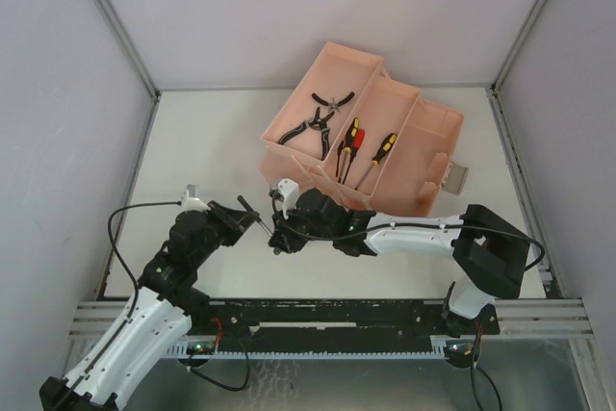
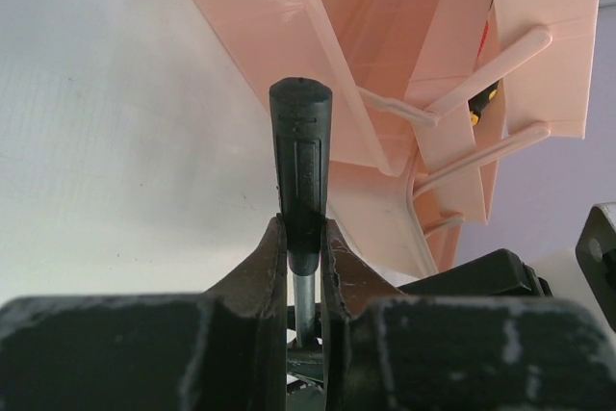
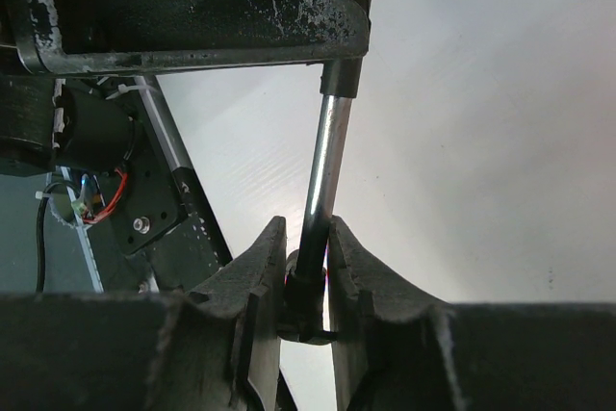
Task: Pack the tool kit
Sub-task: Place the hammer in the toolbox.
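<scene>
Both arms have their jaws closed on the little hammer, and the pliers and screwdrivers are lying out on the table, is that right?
Not quite. The pliers and screwdrivers are not on the table; they lie in tray compartments of the pink toolbox, as the top view shows. Both arms' jaws are closed on the hammer.

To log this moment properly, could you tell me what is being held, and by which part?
The small hammer: the left gripper clamps the base of its black handle, the right gripper the metal shaft's other end.
</scene>
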{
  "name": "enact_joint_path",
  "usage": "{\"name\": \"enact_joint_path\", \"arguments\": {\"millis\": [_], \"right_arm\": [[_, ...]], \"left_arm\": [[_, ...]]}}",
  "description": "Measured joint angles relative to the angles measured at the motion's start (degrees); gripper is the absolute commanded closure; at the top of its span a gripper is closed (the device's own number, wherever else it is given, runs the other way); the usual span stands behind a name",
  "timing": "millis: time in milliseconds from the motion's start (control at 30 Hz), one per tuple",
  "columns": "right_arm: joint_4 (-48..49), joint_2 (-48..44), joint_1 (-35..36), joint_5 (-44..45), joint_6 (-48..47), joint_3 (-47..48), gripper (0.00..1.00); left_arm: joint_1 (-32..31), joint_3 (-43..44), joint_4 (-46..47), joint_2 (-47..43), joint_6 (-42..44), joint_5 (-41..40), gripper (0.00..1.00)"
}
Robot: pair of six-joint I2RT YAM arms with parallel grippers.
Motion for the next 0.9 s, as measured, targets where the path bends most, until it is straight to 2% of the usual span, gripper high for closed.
{"name": "enact_joint_path", "arguments": {"millis": [167, 300, 533, 900], "right_arm": [[-0.74, -0.46, 0.0, 0.15, 0.17, 0.0, 1.0], [-1.22, -1.14, 0.0, 0.37, 0.17, 0.0, 1.0], [-1.66, -1.27, 0.0, 0.37, 0.17, 0.0, 1.0], [-3.34, -3.52, 0.0, 1.66, 0.15, 0.0, 1.0]], "left_arm": [[-0.04, 0.0, 0.07, 0.15, 0.0, 0.2, 0.65], [-0.04, 0.0, 0.11, 0.15, 0.0, 0.2, 0.6], [-0.04, 0.0, 0.0, 0.15, 0.04, 0.2, 0.59], [-0.04, 0.02, -0.61, -2.08, 1.62, -0.04, 0.27]]}}
